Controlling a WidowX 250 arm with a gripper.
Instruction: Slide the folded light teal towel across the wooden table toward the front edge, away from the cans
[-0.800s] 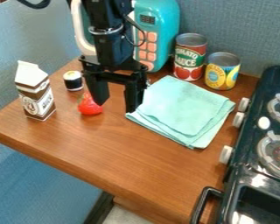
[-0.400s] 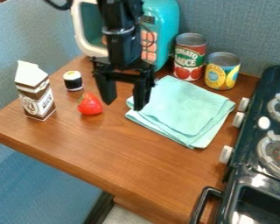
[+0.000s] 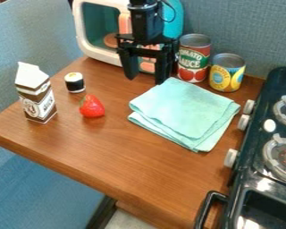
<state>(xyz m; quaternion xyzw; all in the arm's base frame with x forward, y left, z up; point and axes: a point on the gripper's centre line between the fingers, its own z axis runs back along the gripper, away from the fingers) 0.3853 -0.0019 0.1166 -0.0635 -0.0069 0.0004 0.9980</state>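
The folded blue-green cloth [image 3: 187, 109] lies where it was, and the red strawberry [image 3: 92, 107] sits still at nine o'clock from it. The little roll [image 3: 75, 83] is at eleven o'clock from the berry. The black gripper [image 3: 145, 79] has gone away toward one o'clock, past the berry, and is now near the cloth's back corner. Its two fingers are wide apart with nothing in them (so both things are loose). The toy microwave [image 3: 99, 54] is behind, at the back
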